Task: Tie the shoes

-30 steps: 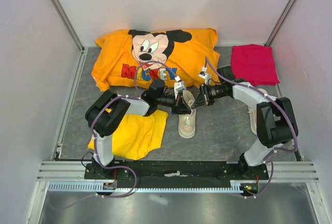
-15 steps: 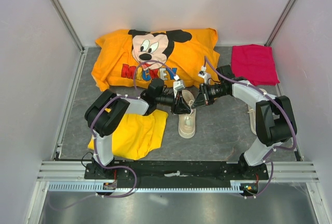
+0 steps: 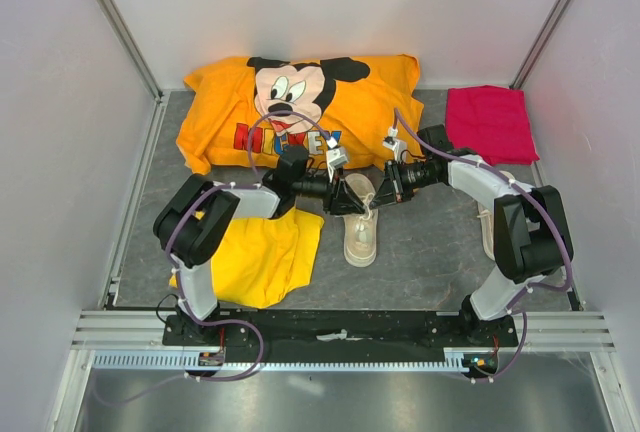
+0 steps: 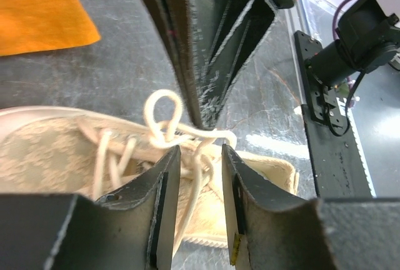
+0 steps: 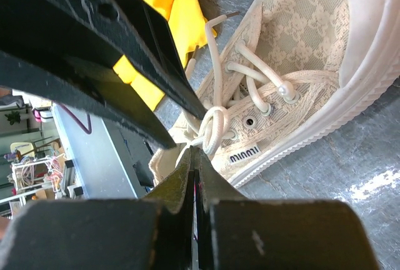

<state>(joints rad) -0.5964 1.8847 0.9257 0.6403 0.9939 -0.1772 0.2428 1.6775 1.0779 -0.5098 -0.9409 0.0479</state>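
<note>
One cream shoe (image 3: 362, 237) lies mid-table, toe away from me, with white laces crossed into a loose knot (image 5: 212, 129). My left gripper (image 3: 350, 197) hovers over the lace area, jaws open, with a lace strand (image 4: 199, 176) hanging loosely between its fingers (image 4: 164, 185). My right gripper (image 3: 377, 193) meets it from the right, shut, with its tips (image 5: 195, 152) pinching a lace just beside the knot. A lace loop (image 4: 164, 110) stands up by the right gripper's tip. The second shoe (image 3: 487, 224) lies by the right arm, mostly hidden.
Yellow shorts (image 3: 255, 257) lie just left of the shoe, under the left arm. An orange Mickey shirt (image 3: 300, 107) lies behind the grippers. A red folded cloth (image 3: 490, 122) sits at the back right. White walls surround the grey mat.
My left arm has drawn back a little to the left and its wrist has moved slightly away from the shoe. The right arm and the shoe have stayed put.
</note>
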